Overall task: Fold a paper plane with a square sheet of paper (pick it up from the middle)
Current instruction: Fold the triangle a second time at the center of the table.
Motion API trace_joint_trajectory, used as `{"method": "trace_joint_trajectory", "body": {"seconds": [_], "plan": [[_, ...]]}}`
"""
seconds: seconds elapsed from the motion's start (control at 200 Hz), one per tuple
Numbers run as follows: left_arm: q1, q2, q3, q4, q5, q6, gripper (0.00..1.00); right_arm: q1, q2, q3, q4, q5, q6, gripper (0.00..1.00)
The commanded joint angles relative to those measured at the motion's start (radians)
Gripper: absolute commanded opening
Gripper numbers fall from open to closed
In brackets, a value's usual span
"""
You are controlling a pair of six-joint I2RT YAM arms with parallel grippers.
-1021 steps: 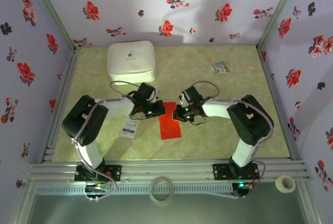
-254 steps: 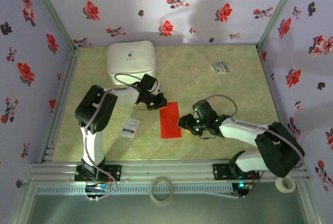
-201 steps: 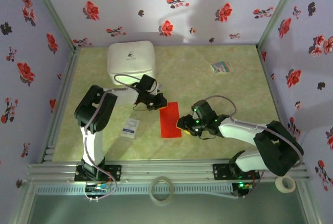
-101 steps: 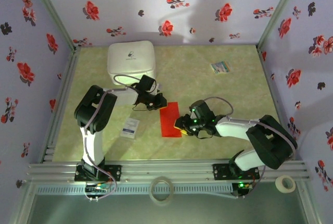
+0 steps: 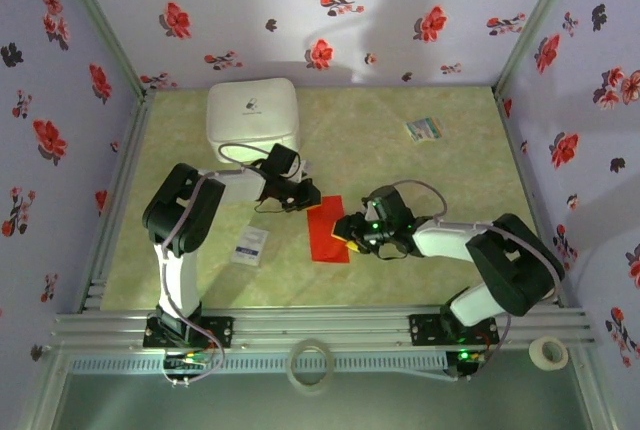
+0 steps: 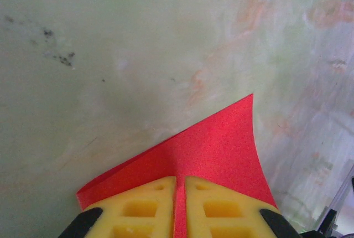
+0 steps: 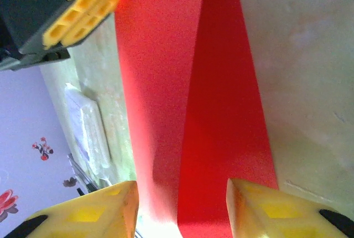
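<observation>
Standing closed near paper point(image 5: 322, 241): white box point(image 5: 253, 115)

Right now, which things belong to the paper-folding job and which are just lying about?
Job: red paper, creased lengthwise; left gripper pinching one end; right gripper open astride it.
Lying about: white box, small white packet, coloured card, large tape roll, small tape roll.

Red paper point(image 5: 322, 242), white box point(image 5: 253, 115), greenish table point(image 5: 410, 185), flowered lilac walls point(image 5: 400, 20)
</observation>
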Motion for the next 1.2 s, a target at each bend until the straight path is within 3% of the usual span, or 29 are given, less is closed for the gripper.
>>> {"method": "trace_joint_trajectory", "body": {"seconds": [0.0,0.43,0.73,0.985,1.195], "plan": [[0.006,-0.007,-0.009,-0.015,-0.002,-0.003,0.13,-0.019,0.025,0.026,0.047,-0.049,-0.06,0.47],[0.006,-0.016,-0.009,-0.013,0.0,-0.005,0.13,-0.076,0.104,0.027,0.118,-0.118,-0.084,0.42],[0.006,-0.037,-0.005,-0.004,0.01,-0.008,0.15,-0.077,0.158,0.016,0.173,-0.138,-0.07,0.21],[0.007,-0.166,-0.026,0.002,-0.016,0.01,0.33,-0.077,0.166,0.031,0.165,-0.089,-0.055,0.07],[-0.001,-0.315,-0.092,0.002,-0.077,0.026,0.42,-0.079,0.122,0.044,0.081,0.001,-0.056,0.03]]}}
